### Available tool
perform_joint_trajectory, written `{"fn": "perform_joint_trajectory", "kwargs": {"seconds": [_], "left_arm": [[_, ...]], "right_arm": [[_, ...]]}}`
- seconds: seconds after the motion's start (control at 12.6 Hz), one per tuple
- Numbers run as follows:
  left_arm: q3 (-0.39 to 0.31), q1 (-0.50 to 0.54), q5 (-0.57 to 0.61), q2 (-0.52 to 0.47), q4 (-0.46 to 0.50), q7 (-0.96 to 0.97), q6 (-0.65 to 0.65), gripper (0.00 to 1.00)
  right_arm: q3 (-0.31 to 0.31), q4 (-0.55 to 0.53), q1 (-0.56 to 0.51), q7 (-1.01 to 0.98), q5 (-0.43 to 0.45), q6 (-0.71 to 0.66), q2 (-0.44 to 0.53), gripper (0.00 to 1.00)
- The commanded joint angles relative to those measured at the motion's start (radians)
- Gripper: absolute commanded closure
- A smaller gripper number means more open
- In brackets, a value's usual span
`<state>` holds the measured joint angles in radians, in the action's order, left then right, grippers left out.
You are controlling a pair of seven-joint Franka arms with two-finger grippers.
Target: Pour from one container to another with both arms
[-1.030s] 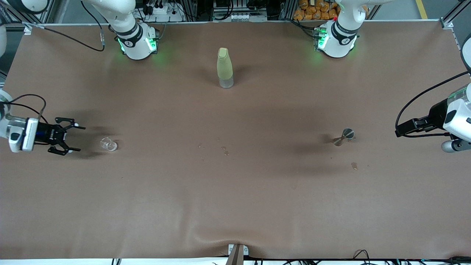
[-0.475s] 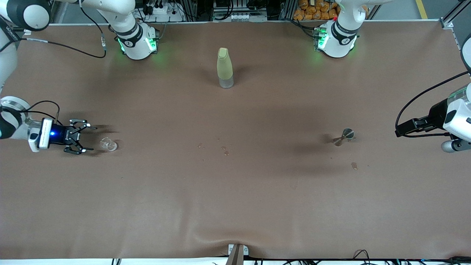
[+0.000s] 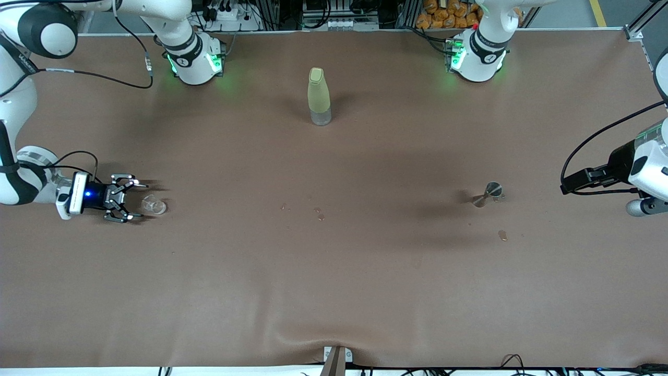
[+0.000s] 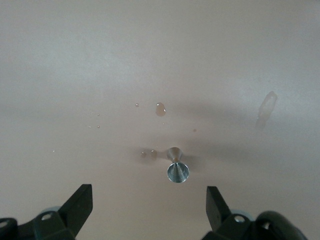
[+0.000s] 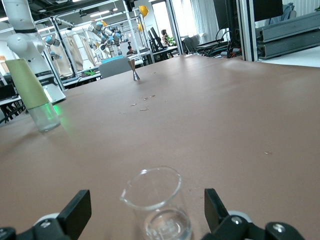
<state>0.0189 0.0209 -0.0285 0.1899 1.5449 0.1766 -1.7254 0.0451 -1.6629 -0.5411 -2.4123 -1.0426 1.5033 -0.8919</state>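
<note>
**Beaker sits straight ahead of the right gripper's open fingers**

The small clear glass beaker (image 3: 153, 204) stands upright on the brown table (image 3: 334, 271) toward the right arm's end, its pouring lip visible in the right wrist view (image 5: 155, 202) and a little clear liquid at its bottom. It lies directly in line with the right gripper (image 3: 127, 198), which is low at table height, lying level and aimed at the glass. The fingers are spread wide with nothing between them, and the beaker is just in front of their tips, centred in the gap. My reading: a short straight advance would bring the fingers around the glass wall.

The steel jigger (image 3: 487, 194) stands upright, well apart, toward the left arm's end of the table, with small wet spots (image 3: 502, 235) near it. The left gripper (image 4: 145, 212) hangs above it, looking down on its open cup (image 4: 177, 171), fingers wide apart and empty; this arm is waiting.

The yellow-green bottle (image 3: 319, 96) stands between the two bases, farther from the front camera than both vessels.
</note>
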Motion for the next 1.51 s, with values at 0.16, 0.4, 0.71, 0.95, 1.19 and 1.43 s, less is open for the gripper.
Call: {"fn": "perform_joint_trajectory", "kwargs": {"seconds": [0.16, 0.4, 0.71, 0.95, 1.19, 1.43], "left_arm": [[0.003, 0.007, 0.007, -0.006, -0.003, 0.0, 0.012, 0.0], [0.003, 0.008, 0.007, -0.004, -0.003, -0.002, 0.012, 0.0], [0.003, 0.008, 0.007, -0.003, -0.003, -0.002, 0.01, 0.0], [0.003, 0.008, 0.009, -0.003, -0.003, -0.005, 0.009, 0.0], [0.001, 0.008, 0.009, -0.003, -0.003, -0.006, 0.009, 0.0], [0.001, 0.008, 0.009, -0.001, -0.002, -0.006, 0.007, 0.0]], "right_arm": [[-0.023, 0.054, -0.008, -0.036, -0.027, -0.017, -0.065, 0.0], [-0.027, 0.054, -0.002, -0.041, -0.05, -0.012, -0.081, 0.0], [-0.027, 0.052, -0.002, -0.042, -0.05, -0.015, -0.085, 0.06], [-0.027, 0.052, 0.0, -0.042, -0.05, -0.015, -0.087, 0.1], [-0.028, 0.054, 0.001, -0.071, -0.05, -0.015, -0.09, 0.1], [-0.028, 0.054, 0.001, -0.079, -0.05, -0.02, -0.09, 0.15]]}}
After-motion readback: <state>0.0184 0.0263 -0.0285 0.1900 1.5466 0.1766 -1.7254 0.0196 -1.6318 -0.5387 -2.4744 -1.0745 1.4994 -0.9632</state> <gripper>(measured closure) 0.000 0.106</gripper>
